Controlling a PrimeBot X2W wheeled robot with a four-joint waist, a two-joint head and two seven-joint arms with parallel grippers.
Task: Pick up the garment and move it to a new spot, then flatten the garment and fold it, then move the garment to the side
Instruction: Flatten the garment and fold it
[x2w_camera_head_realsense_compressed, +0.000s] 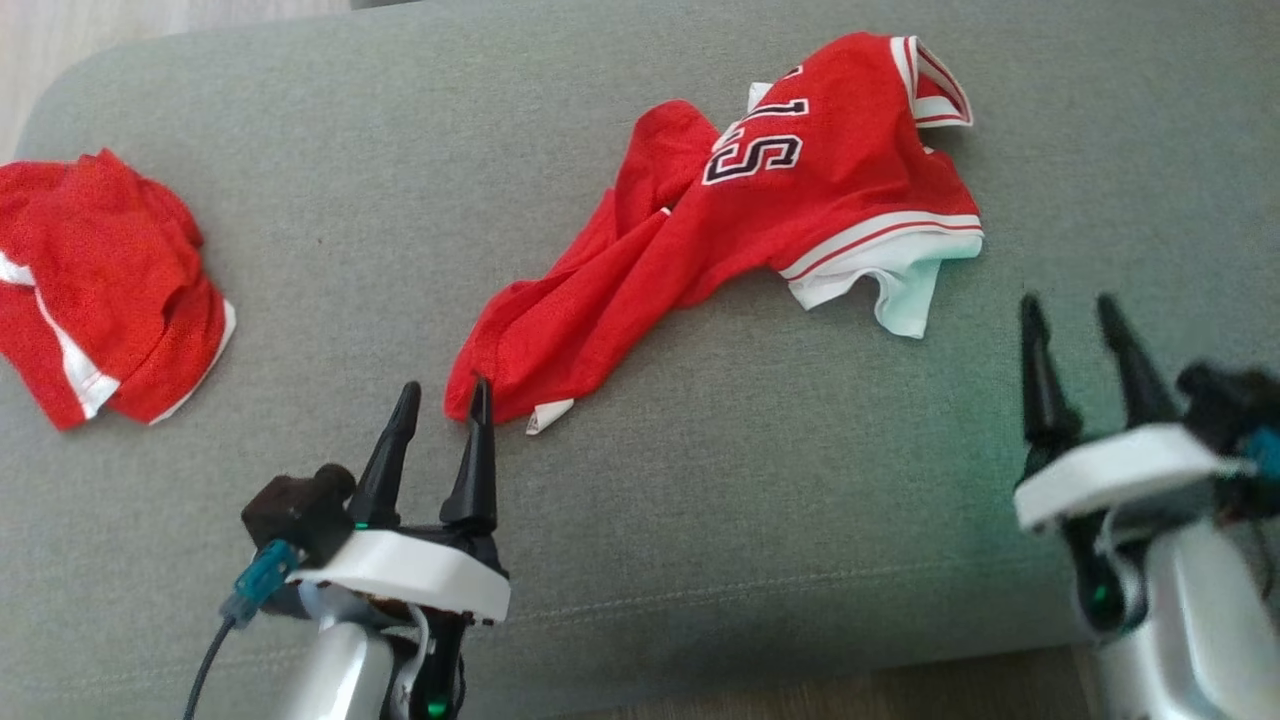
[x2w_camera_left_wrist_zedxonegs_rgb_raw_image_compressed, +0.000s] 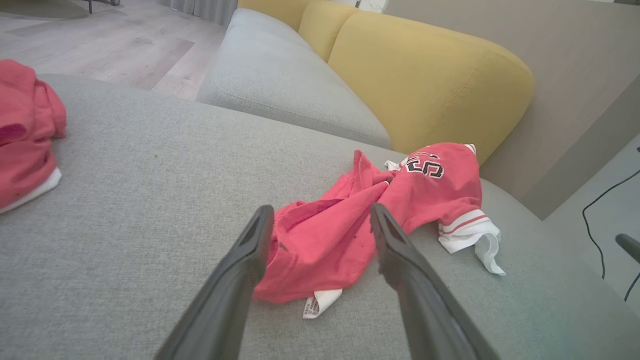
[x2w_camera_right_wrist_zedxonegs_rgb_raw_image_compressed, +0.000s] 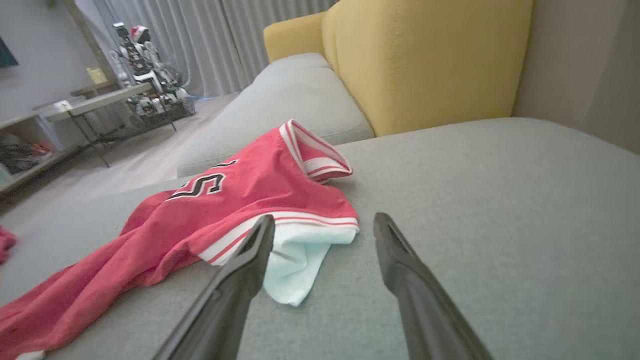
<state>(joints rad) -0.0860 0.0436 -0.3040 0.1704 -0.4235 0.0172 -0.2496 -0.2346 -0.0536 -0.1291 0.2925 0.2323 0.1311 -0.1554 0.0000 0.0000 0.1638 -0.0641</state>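
The garment (x2w_camera_head_realsense_compressed: 760, 210), a red jersey with white trim and a black-and-white number, lies crumpled on the grey cushion (x2w_camera_head_realsense_compressed: 700, 480), stretched from its near-left end to the far right. My left gripper (x2w_camera_head_realsense_compressed: 445, 392) stands open just before that near end; its right fingertip (x2w_camera_head_realsense_compressed: 481, 390) is at the cloth's edge. In the left wrist view the garment (x2w_camera_left_wrist_zedxonegs_rgb_raw_image_compressed: 345, 225) lies between and beyond the open left gripper (x2w_camera_left_wrist_zedxonegs_rgb_raw_image_compressed: 320, 212). My right gripper (x2w_camera_head_realsense_compressed: 1070, 305) is open, a little right of the white hem. The right wrist view shows the hem (x2w_camera_right_wrist_zedxonegs_rgb_raw_image_compressed: 295, 250) by the open right gripper (x2w_camera_right_wrist_zedxonegs_rgb_raw_image_compressed: 322, 222).
A second red garment (x2w_camera_head_realsense_compressed: 95, 290) lies bunched at the cushion's far left. A yellow sofa back (x2w_camera_left_wrist_zedxonegs_rgb_raw_image_compressed: 430, 75) and another grey seat (x2w_camera_left_wrist_zedxonegs_rgb_raw_image_compressed: 285, 85) stand behind. The cushion's front edge (x2w_camera_head_realsense_compressed: 760, 660) runs close to my arms. A table with shelves (x2w_camera_right_wrist_zedxonegs_rgb_raw_image_compressed: 75, 110) stands across the room.
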